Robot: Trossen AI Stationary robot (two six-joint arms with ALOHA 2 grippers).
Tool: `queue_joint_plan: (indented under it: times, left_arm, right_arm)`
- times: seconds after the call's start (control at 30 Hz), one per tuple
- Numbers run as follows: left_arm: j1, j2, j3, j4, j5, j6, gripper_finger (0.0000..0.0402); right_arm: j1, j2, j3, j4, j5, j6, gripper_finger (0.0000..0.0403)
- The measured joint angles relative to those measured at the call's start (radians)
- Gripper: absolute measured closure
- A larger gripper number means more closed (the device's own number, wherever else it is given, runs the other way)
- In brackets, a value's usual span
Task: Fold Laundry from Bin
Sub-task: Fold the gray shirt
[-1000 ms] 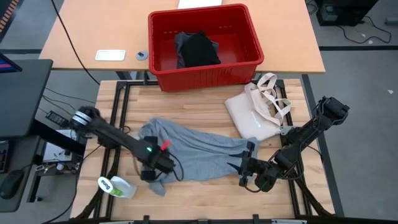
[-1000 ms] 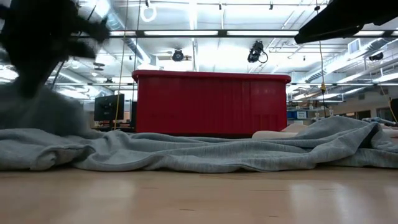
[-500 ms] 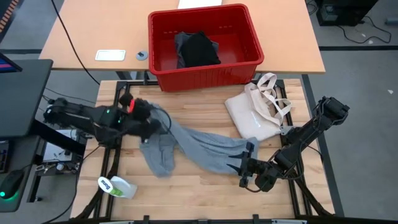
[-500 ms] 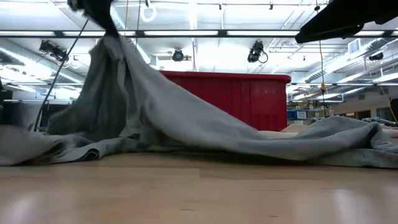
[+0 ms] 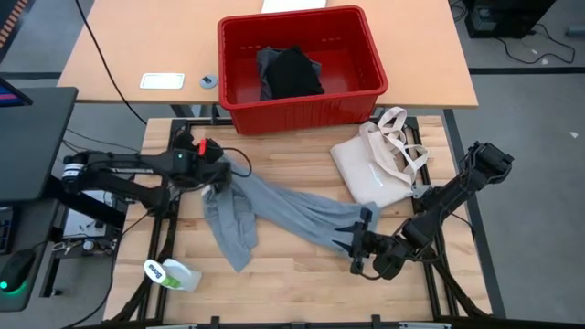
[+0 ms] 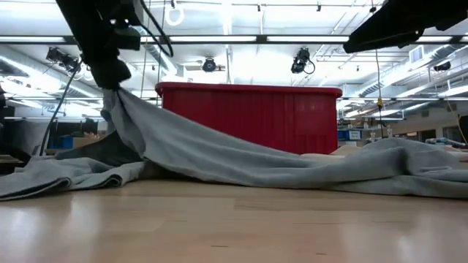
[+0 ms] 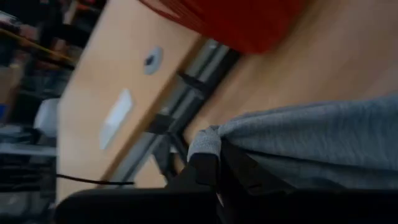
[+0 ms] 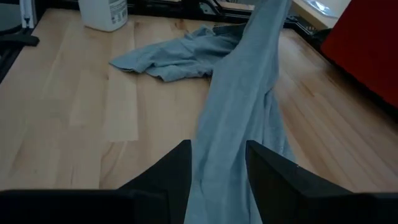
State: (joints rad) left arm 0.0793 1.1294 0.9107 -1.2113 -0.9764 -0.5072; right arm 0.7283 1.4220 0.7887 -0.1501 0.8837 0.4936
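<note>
Seen from above: light grey T-shirt [image 5: 274, 212] stretched in a long band across the butcher-block counter [image 5: 302, 292], long axis slanting from the far left corner toward the near right edge. Left end lifted off the wood, as the low view shows, and pinched in the left tool [image 5: 212, 170], clamped tight on a bunched edge of the cloth, near the counter's far left edge. Loose flap hanging down from that end and lying crumpled on the wood, pointing toward the near left corner. Right end lying low at the right tool [image 5: 363, 239], fingers partly apart with the grey band running between them in the right wrist view; not closed on the fabric, by the look of it.

Behind the counter, red bin [image 5: 302, 66] on a separate tan table, holding a large black garment [image 5: 292, 73] heaped over a second, greyer cloth. Cream canvas tote bag [image 5: 375, 164] lying on the counter's far right part, just beyond the shirt's right end. White bottle [image 5: 169, 273] with a green label at the near left corner.

Judged handling: thin, light, limp jersey, sagging wherever unsupported, likely to twist into a rope under tension, as in the narrow middle stretch. No stiffness to push against; shaping only by pulling and laying down. Best holds probably at seams, hem corners or shoulders, where doubled cloth gives the fingers more to bite, rather than mid-panel.
</note>
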Motion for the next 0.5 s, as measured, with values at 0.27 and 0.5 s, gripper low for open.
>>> queue_joint_plan:
  times: [0.27,0.5]
  left_arm:
    - [0.088,0.0,-0.022,0.073,-0.039,0.102,0.0395]
    - [0.087,0.0,-0.022,0.03,0.116,0.104,0.0388]
  right_arm:
    - [-0.018,0.0,-0.022,0.015,-0.082,0.011,0.0244]
    - [-0.018,0.0,-0.072,0.02,-0.105,0.061,0.0244]
